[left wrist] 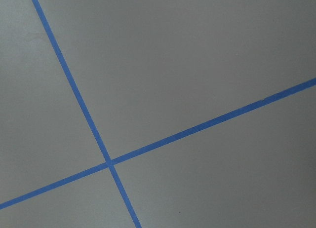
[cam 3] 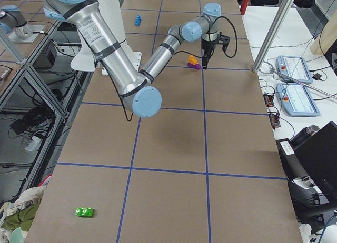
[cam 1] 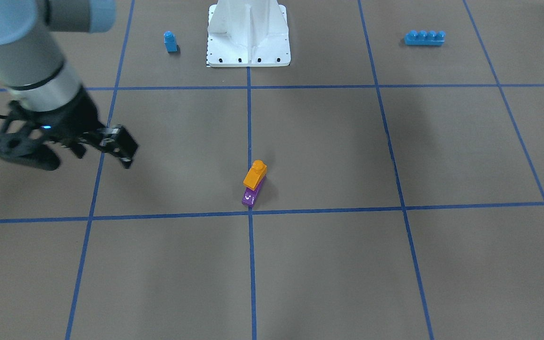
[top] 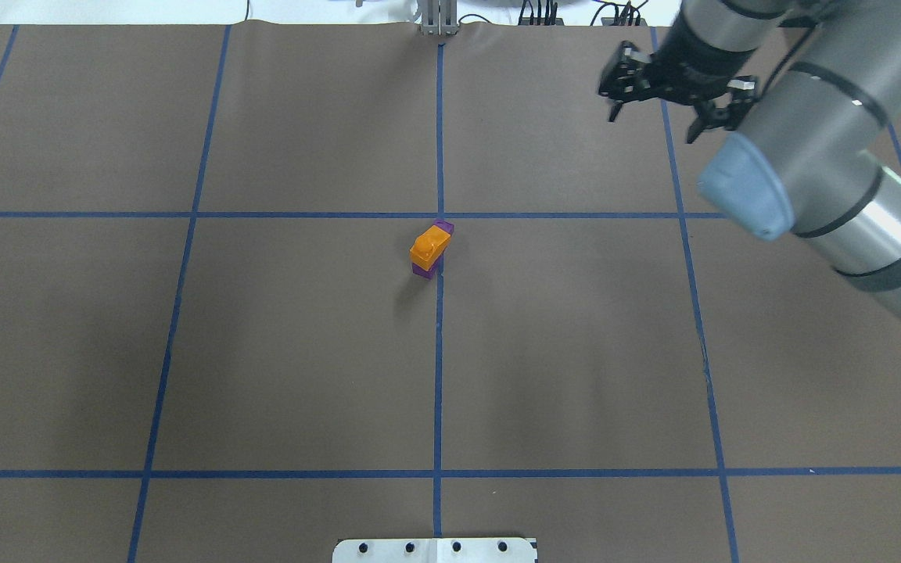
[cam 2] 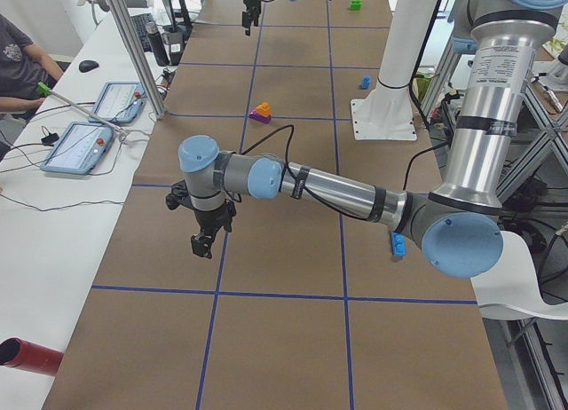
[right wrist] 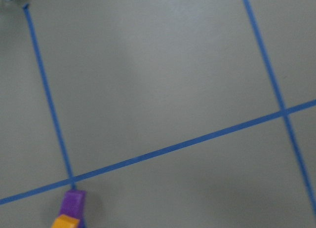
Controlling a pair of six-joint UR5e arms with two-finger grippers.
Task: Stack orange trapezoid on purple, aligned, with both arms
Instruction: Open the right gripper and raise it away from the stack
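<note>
The orange trapezoid (cam 1: 255,174) sits on top of the purple brick (cam 1: 252,195) near the table's middle, beside a blue tape crossing. The purple sloped end sticks out on the side away from the robot. The stack also shows in the overhead view (top: 428,246) and at the bottom edge of the right wrist view (right wrist: 74,202). My right gripper (top: 652,125) is open and empty, raised well off to the right and beyond the stack; it also shows in the front view (cam 1: 88,158). My left gripper (cam 2: 202,241) shows only in the left side view, over bare table; it is open.
A small blue single-stud brick (cam 1: 170,41) stands beside the white base pedestal (cam 1: 248,33). A long blue four-stud brick (cam 1: 424,37) lies at the robot's left. A green brick (cam 3: 83,212) lies far out at the right end. Tablets (cam 2: 84,148) lie on the operators' side.
</note>
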